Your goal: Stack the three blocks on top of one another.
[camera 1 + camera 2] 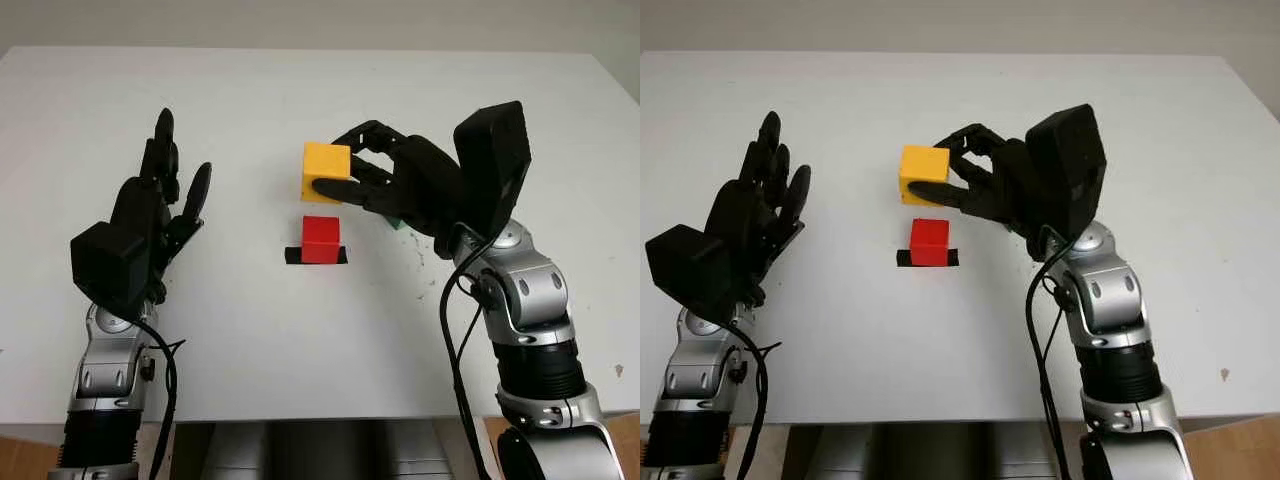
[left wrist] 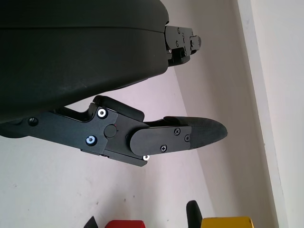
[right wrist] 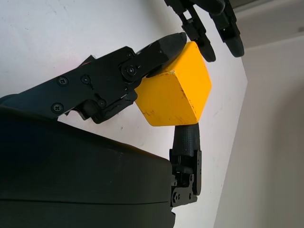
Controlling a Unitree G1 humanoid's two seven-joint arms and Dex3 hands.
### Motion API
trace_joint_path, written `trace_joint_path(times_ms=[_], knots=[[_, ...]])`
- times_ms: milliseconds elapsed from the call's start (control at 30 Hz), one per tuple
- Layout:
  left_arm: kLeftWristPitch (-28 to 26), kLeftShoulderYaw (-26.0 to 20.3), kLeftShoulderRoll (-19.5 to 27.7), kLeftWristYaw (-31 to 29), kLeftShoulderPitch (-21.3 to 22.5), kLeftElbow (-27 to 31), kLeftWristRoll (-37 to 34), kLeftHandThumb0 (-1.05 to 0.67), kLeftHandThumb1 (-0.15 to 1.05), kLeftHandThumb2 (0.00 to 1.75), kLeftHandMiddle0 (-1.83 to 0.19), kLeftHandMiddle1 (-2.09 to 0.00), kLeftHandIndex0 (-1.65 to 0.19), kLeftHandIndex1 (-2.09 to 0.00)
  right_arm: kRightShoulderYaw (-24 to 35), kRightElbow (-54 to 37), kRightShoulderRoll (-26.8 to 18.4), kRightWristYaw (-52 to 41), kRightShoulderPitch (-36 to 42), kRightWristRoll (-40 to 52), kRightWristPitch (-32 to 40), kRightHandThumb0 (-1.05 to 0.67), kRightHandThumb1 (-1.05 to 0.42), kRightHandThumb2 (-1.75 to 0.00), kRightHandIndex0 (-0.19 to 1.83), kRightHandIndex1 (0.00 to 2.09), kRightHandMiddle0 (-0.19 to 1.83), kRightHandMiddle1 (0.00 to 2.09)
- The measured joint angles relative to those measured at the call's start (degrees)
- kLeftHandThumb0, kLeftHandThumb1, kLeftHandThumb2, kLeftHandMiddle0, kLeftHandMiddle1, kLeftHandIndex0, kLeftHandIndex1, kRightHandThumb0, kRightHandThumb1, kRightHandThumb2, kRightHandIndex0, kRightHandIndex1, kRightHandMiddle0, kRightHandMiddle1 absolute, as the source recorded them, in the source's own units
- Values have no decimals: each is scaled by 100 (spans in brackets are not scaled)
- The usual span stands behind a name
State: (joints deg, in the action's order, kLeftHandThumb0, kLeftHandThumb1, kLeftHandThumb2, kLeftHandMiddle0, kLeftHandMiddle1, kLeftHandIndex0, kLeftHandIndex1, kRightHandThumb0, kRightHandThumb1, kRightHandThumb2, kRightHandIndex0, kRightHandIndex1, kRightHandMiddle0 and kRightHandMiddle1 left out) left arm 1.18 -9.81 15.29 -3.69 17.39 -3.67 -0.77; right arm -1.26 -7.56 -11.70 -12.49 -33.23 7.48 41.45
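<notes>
My right hand (image 1: 336,160) is shut on the yellow block (image 1: 325,170), with the thumb on its near face and the other fingers behind it. The right wrist view shows the yellow block (image 3: 175,92) pinched between thumb and fingers. It is held just beyond the red block (image 1: 322,238) and apart from it. The red block stands on a black tape mark (image 1: 295,256) at the table's middle. A sliver of the green block (image 1: 397,224) shows under my right palm, mostly hidden. My left hand (image 1: 175,190) is open, raised at the left, well away from the blocks.
The white table (image 1: 300,340) runs wide around the blocks, with its front edge near my arms and its far edge against a pale wall. The left wrist view catches the red block (image 2: 124,223) and the yellow block (image 2: 225,222).
</notes>
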Motion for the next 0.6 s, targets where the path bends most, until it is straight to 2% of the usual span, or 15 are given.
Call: trace_joint_path(times_ms=[400, 600], knots=[[-37, 41, 1, 33, -12, 14, 127, -69, 105, 47, 11, -5, 8, -5, -140, -20, -53, -53, 154, -220, -1, -40, -102, -5, 17, 4, 14, 178], [-130, 42, 15, 18, -65, 69, 142, -69, 105, 47, 11, -5, 8, -5, -192, 267, -102, -225, 153, -280, -123, -42, -100, -5, 17, 4, 17, 176]])
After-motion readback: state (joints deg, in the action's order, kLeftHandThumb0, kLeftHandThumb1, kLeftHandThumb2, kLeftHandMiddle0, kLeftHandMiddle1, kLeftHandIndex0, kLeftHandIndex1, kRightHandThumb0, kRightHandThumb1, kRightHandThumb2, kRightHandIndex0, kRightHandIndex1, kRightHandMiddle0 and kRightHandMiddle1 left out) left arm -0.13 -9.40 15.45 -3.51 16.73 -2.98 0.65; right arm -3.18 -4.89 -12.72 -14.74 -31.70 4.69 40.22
